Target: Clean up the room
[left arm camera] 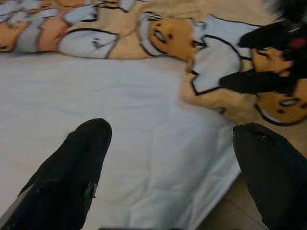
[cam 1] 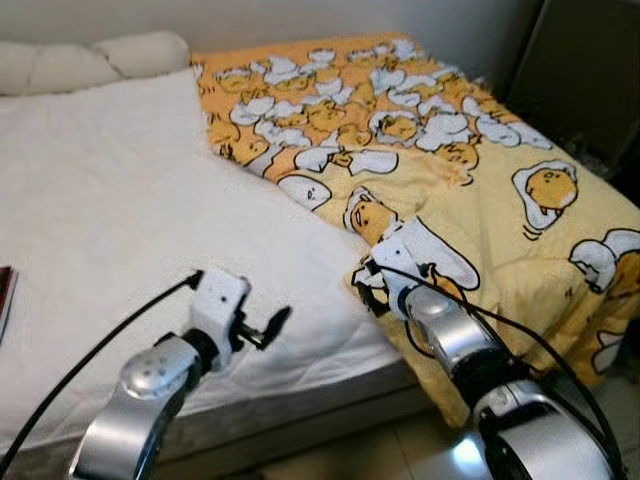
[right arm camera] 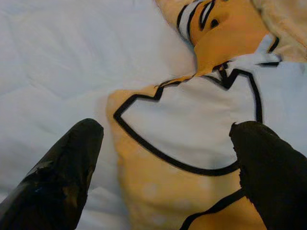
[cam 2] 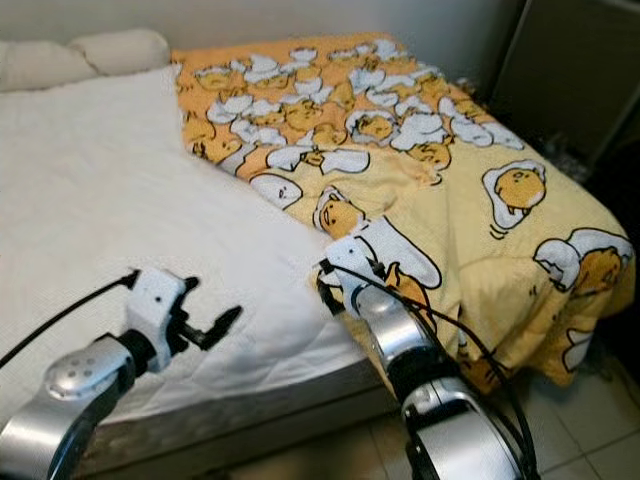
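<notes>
At the foot of the bed, we hold our right gripper wide open and empty over the yellow blanket corner, left gripper likewise open nearby, judging a closing pinch comes next.

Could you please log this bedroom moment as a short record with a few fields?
Surface: bed with white sheet
Cover: yellow egg-print blanket, spread over the robot's right half of the bed
Pillows: white pillows at the head
Right tool: open, fingers either side of the blanket's near corner
Left tool: open, over bare sheet
Extra: dark-edged item at the sheet's left edge
</notes>
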